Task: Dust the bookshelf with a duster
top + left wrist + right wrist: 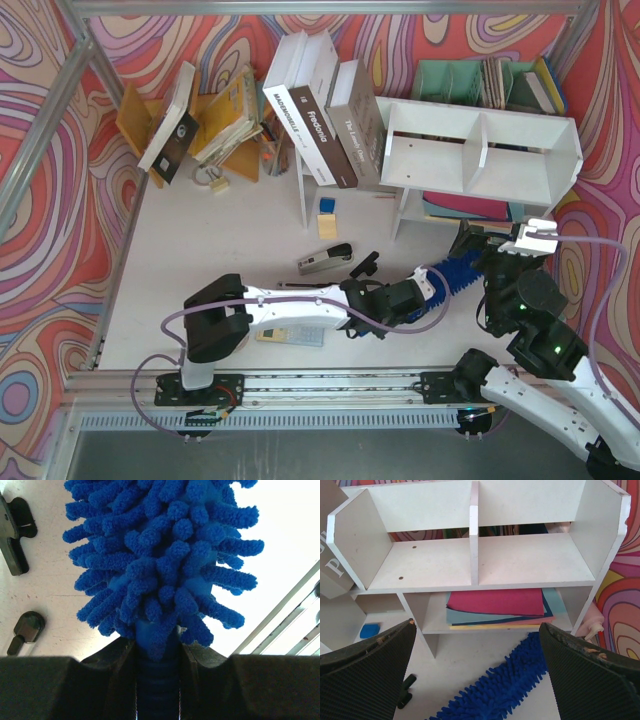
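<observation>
On the left, the left hand (420,293) is clamped on the handle of the duster (455,270), its arm stretched low across the desk (200,240). The duster runs from that grip up and to the right, its fluffy head low in front of the shelf (480,150) (whether it rests on the desk or hangs just above cannot be told). The head is near the lower tier, where coloured sheets (495,602) lie, but touches no board. So the pick-up looks done and the dusting itself not yet begun: both cubbies, the divider and the lower tier are left. On the right, the right hand (476,627) is spread wide and holds nothing. It faces the shelf, with the duster head near and below it.
</observation>
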You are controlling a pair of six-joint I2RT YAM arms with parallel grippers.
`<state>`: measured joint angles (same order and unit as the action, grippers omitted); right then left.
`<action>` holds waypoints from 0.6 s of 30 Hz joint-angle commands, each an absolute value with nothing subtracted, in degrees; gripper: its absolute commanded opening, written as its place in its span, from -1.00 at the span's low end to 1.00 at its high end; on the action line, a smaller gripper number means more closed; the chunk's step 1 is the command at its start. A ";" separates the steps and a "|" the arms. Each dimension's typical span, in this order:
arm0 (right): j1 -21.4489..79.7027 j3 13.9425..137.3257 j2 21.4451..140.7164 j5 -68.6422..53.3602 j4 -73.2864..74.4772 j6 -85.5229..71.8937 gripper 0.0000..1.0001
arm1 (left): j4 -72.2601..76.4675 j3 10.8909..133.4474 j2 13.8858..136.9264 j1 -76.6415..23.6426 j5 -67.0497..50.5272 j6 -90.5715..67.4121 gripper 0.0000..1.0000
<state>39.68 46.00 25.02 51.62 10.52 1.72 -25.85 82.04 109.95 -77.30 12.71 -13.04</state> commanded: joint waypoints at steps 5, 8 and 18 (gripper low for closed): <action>39.53 45.78 24.94 52.39 8.93 2.24 0.97 | -19.96 79.66 100.98 -77.41 14.25 -12.43 -1.00; 39.50 45.81 24.97 52.38 8.96 2.30 0.97 | -17.30 77.29 98.12 -77.35 14.39 -12.56 -1.00; 39.49 45.64 24.93 52.38 8.79 2.43 0.97 | -18.92 76.31 104.70 -76.23 11.02 -14.54 -1.00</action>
<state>39.68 46.00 25.04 51.62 10.52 1.72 -22.09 76.64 101.19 -77.19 12.58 -13.17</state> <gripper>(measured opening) 0.987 0.343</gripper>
